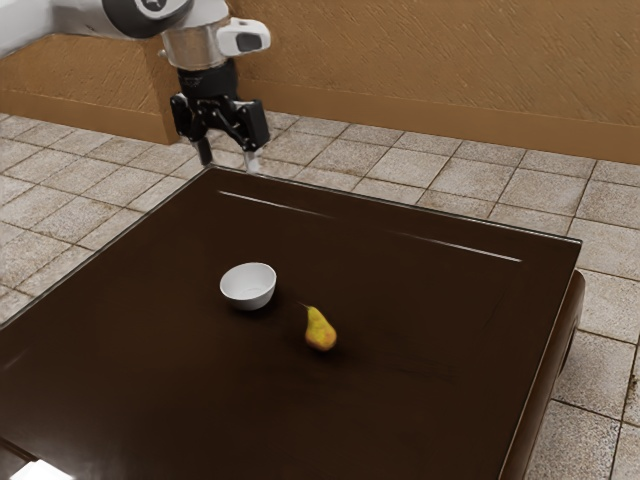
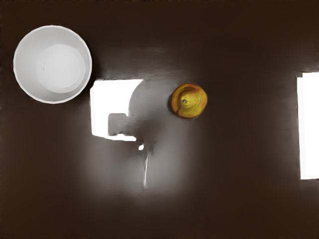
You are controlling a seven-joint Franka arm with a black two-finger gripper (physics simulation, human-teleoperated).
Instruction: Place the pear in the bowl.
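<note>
looking at the exterior view, you have your gripper point(image 1: 230, 165) hanging at about 11 o'clock on that view's clock face, its fingers pointing down. they stand apart with a clear gap between them, so your hand is open and holds nothing. the white arm point(image 1: 92, 18) comes in from around 10 to 11 o'clock and bends down into the wrist. behind the fingers you see pale floor tiles point(image 1: 410, 168), and the table's corner is near their tips in that view.

your pear point(image 1: 320, 330) is on the dark table point(image 1: 400, 300), outside the bowl point(image 1: 248, 287). it stands on its fat end with the stem up, the thin neck leaning towards 11 o'clock in the exterior view. its skin is yellow with orange-red blushes. from the bowl, you find it at about 4 o'clock in that view, near but with a strip of tabletop between them. from the pear, your gripper lies towards 11 o'clock.

the bowl is white and sits upright, its mouth facing up. your wrist view looks down into its round inside, and onto the stem end of the pear, well apart from the rim. bright white reflections point(image 2: 101, 107) lie on the glossy tabletop, one of them between bowl and pear.
</note>
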